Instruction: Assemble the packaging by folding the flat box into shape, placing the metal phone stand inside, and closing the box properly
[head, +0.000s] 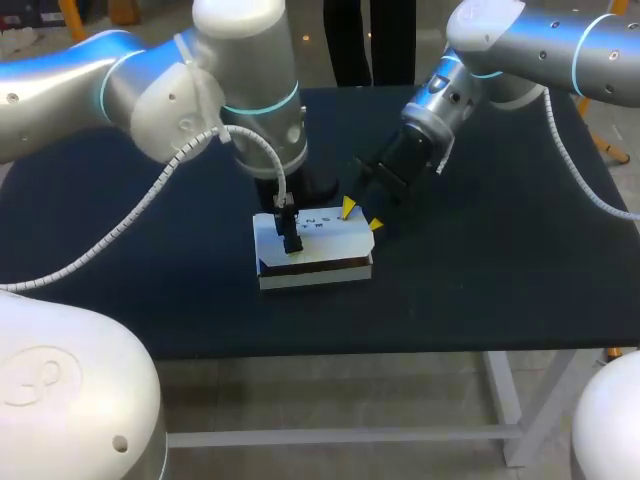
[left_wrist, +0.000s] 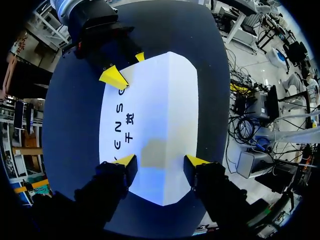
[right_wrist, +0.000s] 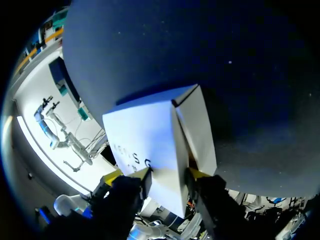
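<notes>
Dark matte table (head: 500, 250), white rectangular box (head: 315, 250)

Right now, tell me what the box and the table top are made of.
The box looks like thin white cardboard with a smooth face: sharp fold lines, an end flap, a brown band under the lid. The table top is dark, matte and finely speckled, perhaps a cloth or rubber mat; I cannot tell which.
</notes>
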